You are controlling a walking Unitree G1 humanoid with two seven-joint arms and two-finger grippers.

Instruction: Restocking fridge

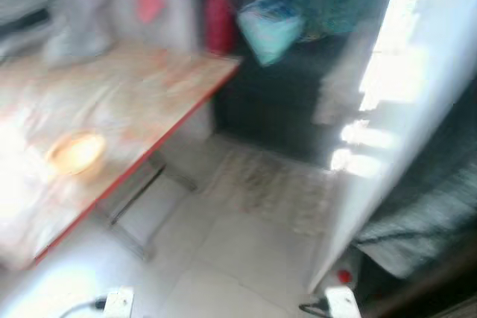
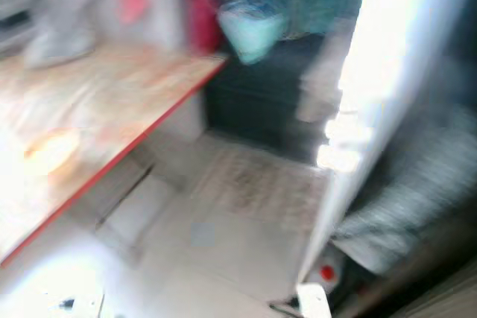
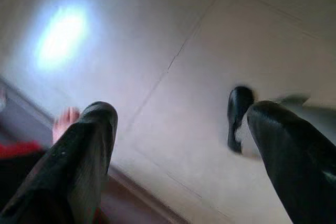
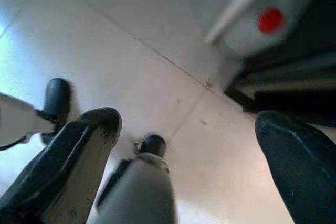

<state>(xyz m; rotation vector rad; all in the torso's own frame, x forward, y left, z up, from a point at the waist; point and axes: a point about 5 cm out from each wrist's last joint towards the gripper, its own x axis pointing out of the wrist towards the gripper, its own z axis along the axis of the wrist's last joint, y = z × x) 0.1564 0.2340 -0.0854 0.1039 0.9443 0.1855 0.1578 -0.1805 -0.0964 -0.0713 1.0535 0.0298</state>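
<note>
Pale floor tiles (image 1: 223,251) spread out below me, and my head views are blurry. On my left stands a table (image 1: 149,87) with a red edge and a pale, patchy top. A small round yellow thing (image 1: 76,152) sits on it near me; it is too blurred to say what it is. At the far end of the table there is a grey shape I cannot make out. A red thing (image 1: 218,9) stands past the table's far corner. Next to it, higher up, I see a light teal bag (image 1: 270,29) in front of something dark. A worn mat (image 1: 268,188) lies on the floor between the table and the big white door (image 1: 406,121) on my right. That door is tall and bright, and I think it is the fridge door, swung open. Behind it things look dark and striped, too blurry to tell. Near its bottom corner there is a small red dot (image 1: 343,276) on a grey part. My own white left wrist shows close to me, by the table.

My left gripper (image 3: 176,129) hangs low over the tiles. Its two black fingers (image 3: 86,150) are wide apart and hold nothing. One of my dark feet (image 3: 239,114) shows past them.

My right gripper (image 4: 202,137) hangs over the floor too, fingers (image 4: 296,161) spread wide, with nothing between them. Past them I see the red dot (image 4: 271,20) at the foot of the fridge, and my feet (image 4: 56,98) on the tiles.
</note>
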